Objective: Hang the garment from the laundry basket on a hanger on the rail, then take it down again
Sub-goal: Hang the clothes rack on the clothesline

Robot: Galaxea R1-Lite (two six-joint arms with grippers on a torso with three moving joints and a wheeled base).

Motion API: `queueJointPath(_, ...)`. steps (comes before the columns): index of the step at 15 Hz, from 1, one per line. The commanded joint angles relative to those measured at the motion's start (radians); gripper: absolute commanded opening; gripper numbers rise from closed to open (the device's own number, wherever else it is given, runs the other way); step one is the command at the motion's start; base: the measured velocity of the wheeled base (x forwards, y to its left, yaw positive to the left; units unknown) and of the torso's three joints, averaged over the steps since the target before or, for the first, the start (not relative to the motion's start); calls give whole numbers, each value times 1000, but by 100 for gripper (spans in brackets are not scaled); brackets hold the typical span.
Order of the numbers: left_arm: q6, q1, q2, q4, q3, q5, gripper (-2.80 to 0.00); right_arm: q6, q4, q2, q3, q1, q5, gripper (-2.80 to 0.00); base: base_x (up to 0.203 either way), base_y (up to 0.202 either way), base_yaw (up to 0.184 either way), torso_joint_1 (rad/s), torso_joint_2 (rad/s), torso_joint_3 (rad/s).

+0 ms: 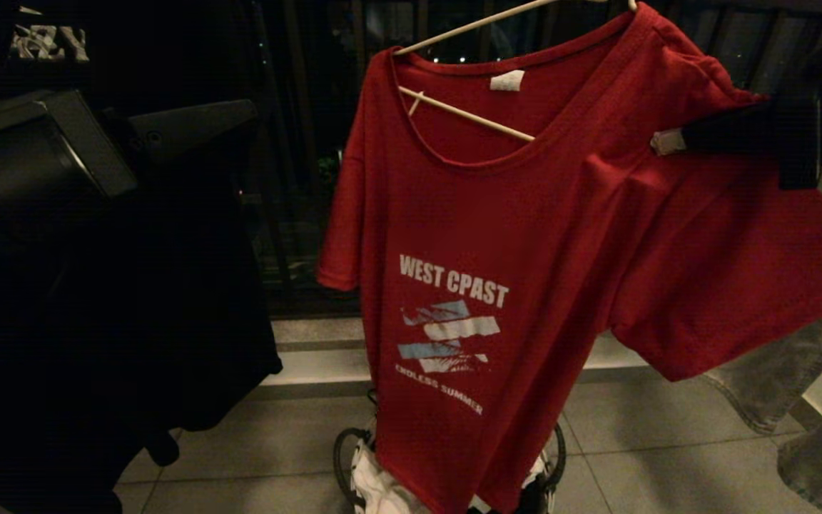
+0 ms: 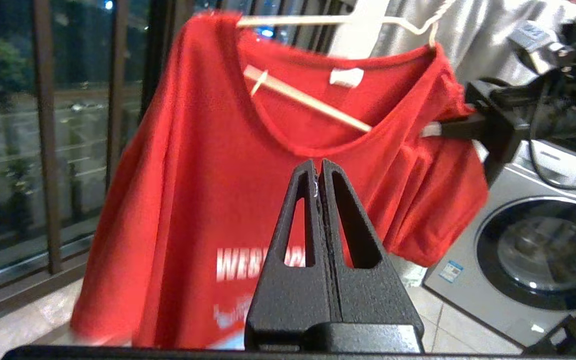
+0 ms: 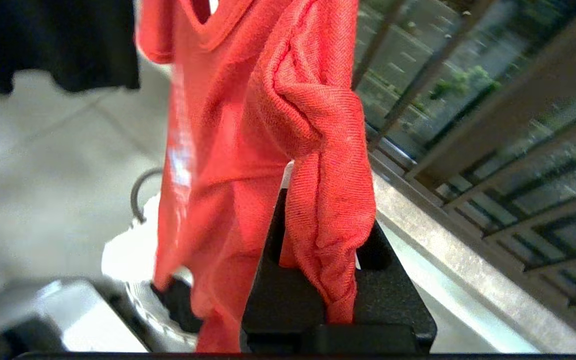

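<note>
The right gripper [image 1: 668,141] is clenched on the garment's [image 1: 496,235] shoulder, on the hanger [image 1: 464,114]; the left gripper [image 2: 318,172] is closed empty. Probable step: removal, requiring sliding fabric off the hanger's end.

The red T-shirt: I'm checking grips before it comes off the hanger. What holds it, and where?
The right claw pinches the red T-shirt at its shoulder, beside the sleeve. The left claw is shut on nothing.

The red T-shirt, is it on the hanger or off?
On. The red T-shirt hangs from the hanger by both shoulders; the right pincer pinches one of them.
</note>
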Motion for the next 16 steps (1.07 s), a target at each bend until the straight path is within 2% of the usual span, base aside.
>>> queueJointPath(1,-3,10,-2,81,-40,-3,-280,50,-46,-33,57,1,-24,-280,0,0,0,0,0,0)
queueJointPath(3,-2,23,-13,254,-120,10,-280,103,-59,-51,81,2,-72,-280,0,0,0,0,0,0)
queueJointPath(5,9,34,-15,382,-186,33,-280,176,-60,-69,93,0,-83,-280,0,0,0,0,0,0)
queueJointPath(8,29,59,-14,486,-246,42,-280,190,-60,-90,127,1,-140,-280,0,0,0,0,0,0)
queueJointPath(11,33,81,-10,683,-356,73,-280,204,-64,-110,154,1,-148,-280,0,0,0,0,0,0)
queueJointPath(12,34,89,-6,716,-374,85,-280,207,-65,-119,166,1,-148,-280,0,0,0,0,0,0)
queueJointPath(14,84,92,-2,725,-372,98,-280,212,-68,-136,192,2,-148,-280,0,0,0,0,0,0)
queueJointPath(16,163,91,0,796,-375,154,-280,230,-69,-146,204,2,-148,-280,0,0,0,0,0,0)
